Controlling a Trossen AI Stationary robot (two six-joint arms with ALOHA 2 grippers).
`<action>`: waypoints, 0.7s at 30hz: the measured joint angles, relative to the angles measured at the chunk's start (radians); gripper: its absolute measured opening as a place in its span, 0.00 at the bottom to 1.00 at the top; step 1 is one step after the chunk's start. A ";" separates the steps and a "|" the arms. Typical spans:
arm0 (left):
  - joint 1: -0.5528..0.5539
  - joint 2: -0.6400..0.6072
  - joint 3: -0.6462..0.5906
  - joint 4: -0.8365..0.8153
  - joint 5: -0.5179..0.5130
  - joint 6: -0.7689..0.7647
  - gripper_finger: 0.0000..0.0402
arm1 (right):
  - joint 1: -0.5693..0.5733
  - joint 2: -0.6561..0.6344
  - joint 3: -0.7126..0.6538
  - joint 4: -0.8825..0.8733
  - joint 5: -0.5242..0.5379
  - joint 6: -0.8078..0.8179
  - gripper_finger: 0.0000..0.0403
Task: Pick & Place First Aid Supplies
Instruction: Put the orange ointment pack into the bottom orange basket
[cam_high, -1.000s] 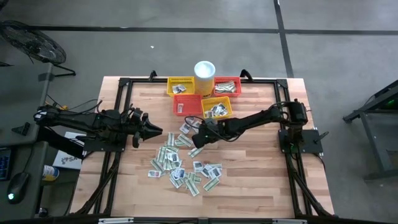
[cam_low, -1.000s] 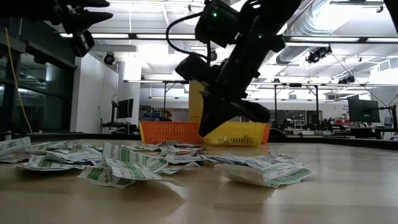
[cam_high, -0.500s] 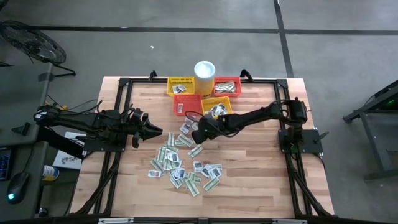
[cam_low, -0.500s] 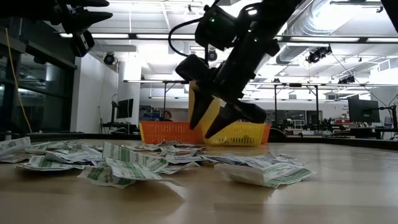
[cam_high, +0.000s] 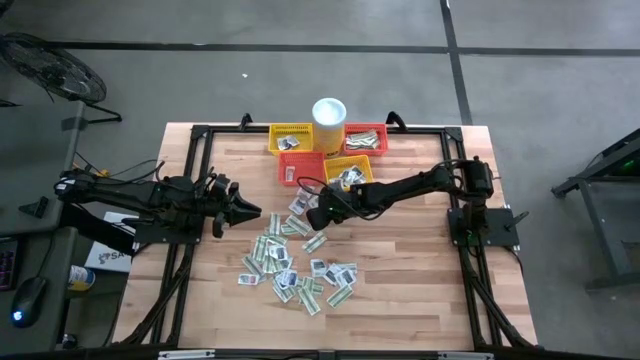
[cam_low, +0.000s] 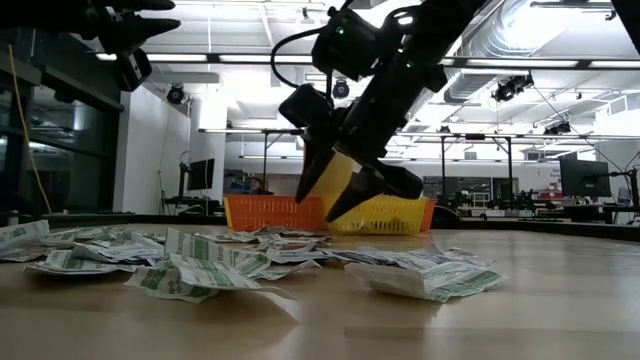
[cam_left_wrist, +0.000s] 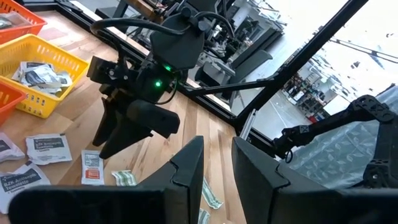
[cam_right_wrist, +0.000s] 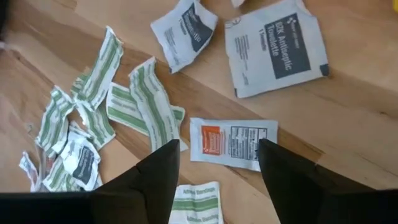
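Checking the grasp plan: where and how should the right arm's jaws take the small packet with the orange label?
Come straight down on the orange-label packet, one jaw to each long edge. It lies flat on the table, clear of neighbours, already between the open right gripper.

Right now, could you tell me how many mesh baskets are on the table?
4, clustered at the table's far edge: yellow basket, red-orange basket, red-orange basket, yellow basket.

Grey concrete floor (cam_high: 300, 60); ceiling strip lights (cam_low: 560, 63); monitor (cam_low: 199, 175) on left.
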 joint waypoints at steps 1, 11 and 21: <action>0.000 0.000 0.000 -0.002 0.000 -0.006 0.21 | -0.002 0.000 0.002 0.000 -0.015 -0.004 0.52; 0.000 0.000 -0.001 -0.014 0.000 -0.015 0.21 | -0.017 0.013 0.264 -0.270 -0.007 -0.216 0.52; 0.000 0.000 -0.001 -0.013 0.001 -0.026 0.21 | -0.025 0.178 0.536 -0.691 -0.034 -0.208 0.52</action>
